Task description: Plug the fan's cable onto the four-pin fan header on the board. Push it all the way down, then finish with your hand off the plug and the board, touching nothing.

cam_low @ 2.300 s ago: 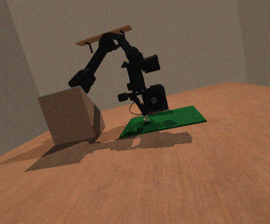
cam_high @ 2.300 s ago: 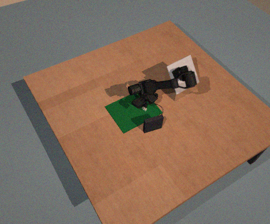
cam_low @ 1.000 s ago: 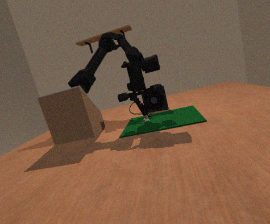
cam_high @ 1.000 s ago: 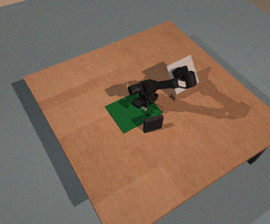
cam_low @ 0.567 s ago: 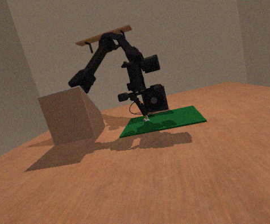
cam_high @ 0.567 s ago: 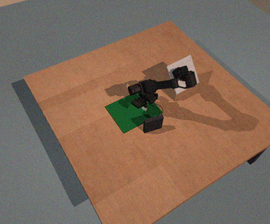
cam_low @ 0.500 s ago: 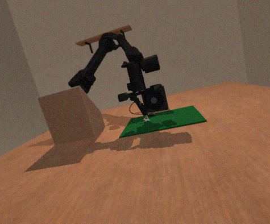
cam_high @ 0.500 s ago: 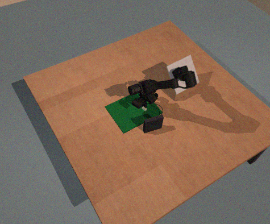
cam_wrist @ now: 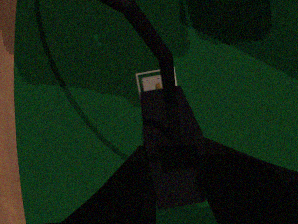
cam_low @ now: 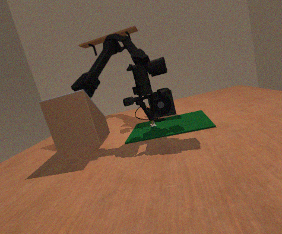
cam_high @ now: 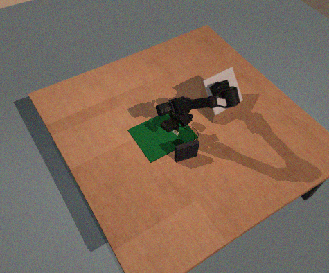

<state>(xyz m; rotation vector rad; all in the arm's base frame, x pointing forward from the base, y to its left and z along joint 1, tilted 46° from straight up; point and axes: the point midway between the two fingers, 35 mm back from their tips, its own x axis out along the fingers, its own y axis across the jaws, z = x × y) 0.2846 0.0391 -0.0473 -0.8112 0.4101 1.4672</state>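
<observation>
one plug (cam_wrist: pixel 169 120) sits pinched in your jaws (cam_low: pixel 151 119) above the header (cam_high: pixel 176 132) (cam_low: pixel 152 125) (cam_wrist: pixel 152 83), likely so you can press straight down.

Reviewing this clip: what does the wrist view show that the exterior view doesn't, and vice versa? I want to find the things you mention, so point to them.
Only wrist: the white outline framing the pale header (cam_low: pixel 152 125) (cam_wrist: pixel 151 83), seen from above.

Only exterior: the fan (cam_low: pixel 161 102) with its round hub, the tan block (cam_low: pixel 71 122) beneath the arm (cam_low: pixel 99 63), and the wall behind.

Both: the green board (cam_low: pixel 190 120) (cam_wrist: pixel 225 100), the header, the thin dark cable (cam_low: pixel 136 114) (cam_wrist: pixel 67 92), and the end effector (cam_low: pixel 152 119) (cam_wrist: pixel 170 149), shut on something dark at the header; neither settles whether it is fully seated.
</observation>
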